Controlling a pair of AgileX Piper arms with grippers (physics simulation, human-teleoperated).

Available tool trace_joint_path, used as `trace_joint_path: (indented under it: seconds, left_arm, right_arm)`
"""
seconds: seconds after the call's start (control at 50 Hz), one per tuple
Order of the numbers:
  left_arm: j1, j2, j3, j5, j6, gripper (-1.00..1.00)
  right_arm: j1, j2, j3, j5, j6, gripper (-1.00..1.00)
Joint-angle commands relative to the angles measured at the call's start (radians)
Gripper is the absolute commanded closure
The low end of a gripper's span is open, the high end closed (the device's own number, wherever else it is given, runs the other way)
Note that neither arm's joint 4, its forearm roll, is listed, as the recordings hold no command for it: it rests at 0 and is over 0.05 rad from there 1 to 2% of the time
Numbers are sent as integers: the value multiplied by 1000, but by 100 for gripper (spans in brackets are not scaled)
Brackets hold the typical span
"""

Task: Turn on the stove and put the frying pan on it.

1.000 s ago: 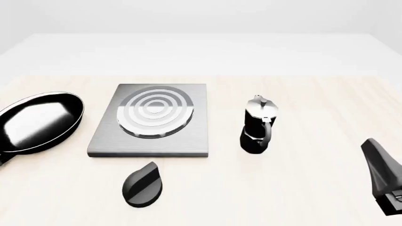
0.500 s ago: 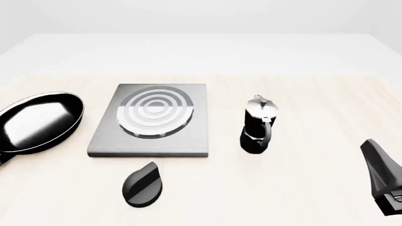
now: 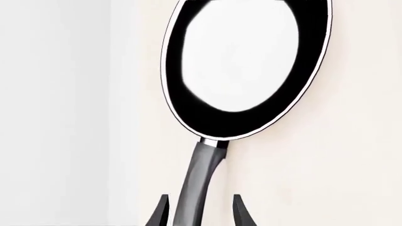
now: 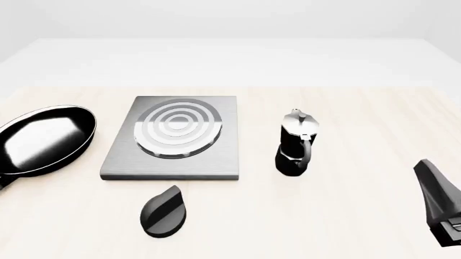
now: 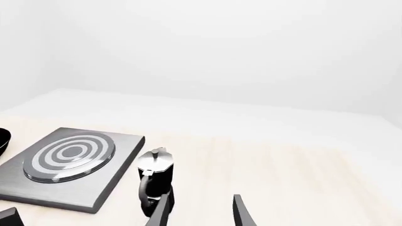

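The frying pan, glossy black with a thin silver rim, lies on the table at the far left, left of the stove. The stove is a grey plate with a silver ring burner. Its black teardrop knob lies in front of the plate. In the left wrist view the pan fills the frame. My left gripper is open, its fingers on either side of the dark handle with gaps showing. It is out of the front view. My right gripper is open and empty at the right edge.
A black moka pot with a silver lid stands right of the stove; the right wrist view shows it just beyond the fingers, with the stove beside it. The light wooden table extends to the right.
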Motion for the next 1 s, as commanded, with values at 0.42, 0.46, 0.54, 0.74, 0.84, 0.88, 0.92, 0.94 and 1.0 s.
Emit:
trace_joint_path:
  seconds: [0.42, 0.46, 0.54, 0.74, 0.84, 0.88, 0.92, 0.94, 1.0]
  left_arm:
    - [46, 192, -20, -150, 60, -100]
    - [46, 195, -20, -153, 60, -100]
    - [49, 213, -24, -166, 66, -100]
    - [63, 265, -34, -205, 81, -100]
    - [65, 273, -35, -213, 84, -100]
    - [67, 278, -36, -216, 85, -100]
    - [70, 291, -37, -227, 89, -100]
    - [72, 299, -37, -233, 90, -100]
    - [78, 319, -43, -247, 93, -100]
  right_arm:
    - [-5, 0, 14, -7, -1, -100]
    - [-6, 2, 18, -10, 0, -100]
    - [-8, 1, 16, -8, 0, -100]
    - [-9, 1, 16, -7, 0, -100]
    - [-9, 0, 16, -7, 0, -100]
    - [-9, 0, 16, -6, -1, -100]
    - [-10, 0, 16, -5, -2, -100]
    - [-9, 0, 16, -5, -1, -100]
    - [-9, 0, 16, -5, -2, -100]
